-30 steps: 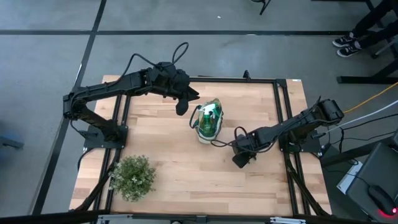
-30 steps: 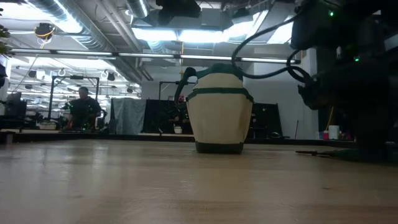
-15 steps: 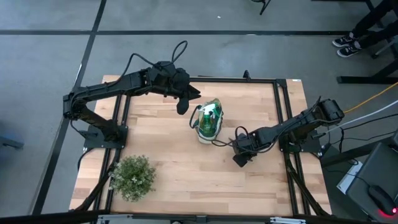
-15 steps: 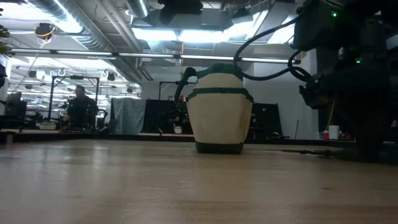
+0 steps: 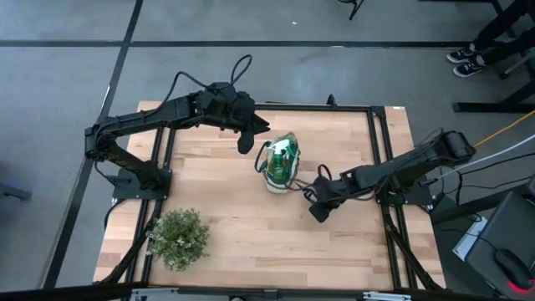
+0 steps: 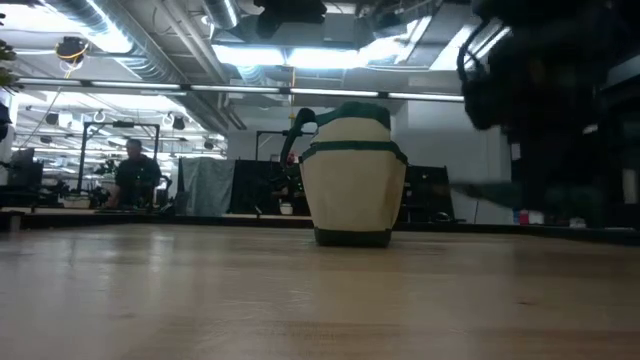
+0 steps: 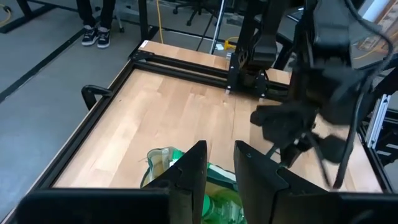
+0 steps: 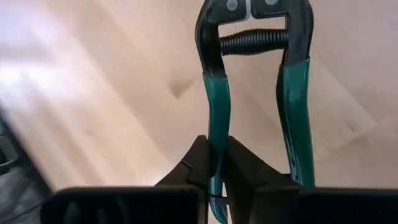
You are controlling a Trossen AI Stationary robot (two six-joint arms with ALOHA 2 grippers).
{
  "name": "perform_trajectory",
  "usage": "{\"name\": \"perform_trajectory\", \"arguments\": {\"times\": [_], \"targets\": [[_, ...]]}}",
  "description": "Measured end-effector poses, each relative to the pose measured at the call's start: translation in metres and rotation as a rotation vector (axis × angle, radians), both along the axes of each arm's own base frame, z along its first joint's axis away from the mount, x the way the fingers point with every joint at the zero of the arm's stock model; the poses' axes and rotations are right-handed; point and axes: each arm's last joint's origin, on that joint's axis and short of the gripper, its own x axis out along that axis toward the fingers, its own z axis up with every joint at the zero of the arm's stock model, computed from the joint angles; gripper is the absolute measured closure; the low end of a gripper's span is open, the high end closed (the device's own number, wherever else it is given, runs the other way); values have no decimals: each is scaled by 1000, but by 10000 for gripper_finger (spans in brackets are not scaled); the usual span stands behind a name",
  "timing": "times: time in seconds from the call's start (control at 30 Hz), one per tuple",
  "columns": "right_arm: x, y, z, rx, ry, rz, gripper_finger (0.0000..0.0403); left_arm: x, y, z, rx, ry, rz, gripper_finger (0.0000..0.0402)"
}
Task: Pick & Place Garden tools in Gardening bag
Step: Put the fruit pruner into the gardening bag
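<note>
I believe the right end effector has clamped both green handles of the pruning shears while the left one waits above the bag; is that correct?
Not quite. The right wrist view shows the right end effector shut on only one green handle of the pruning shears; the other handle runs free beside the fingers. The rest holds: the left end effector waits above the gardening bag, just off its side.

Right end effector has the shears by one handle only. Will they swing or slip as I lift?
The pruning shears will likely pivot: the right end effector pinches one green handle only. The smooth-looking grip coating may slip. The spring keeps the handles spread, so the free one could snag.
</note>
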Motion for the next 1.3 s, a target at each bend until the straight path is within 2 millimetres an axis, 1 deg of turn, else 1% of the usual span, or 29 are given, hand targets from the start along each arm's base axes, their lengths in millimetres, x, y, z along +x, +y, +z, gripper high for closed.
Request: {"name": "perform_trajectory", "arguments": {"times": [0.17,0.37,0.57,0.73,0.87,1.03,1.2,1.3], "targets": [[-12,-9,33,20,-143,14,379,0,0,0,1,1,0,325],[-26,-17,74,15,-399,-2,379,0,0,0,20,2,-9,316],[-31,-23,110,-94,-730,-4,379,1,0,1,26,-11,-11,298],[-28,-33,135,-190,-978,19,379,5,-3,10,49,-107,-84,284],[-25,-41,146,-265,-1098,23,379,9,-6,19,72,-215,-165,278],[-23,-52,151,-306,-1145,-31,379,17,-10,29,74,-345,-207,276],[-20,-58,151,-327,-1148,-51,379,34,-16,27,53,-425,-224,276],[-17,-59,150,-330,-1150,-50,379,45,-15,21,17,-456,-223,276]]}}
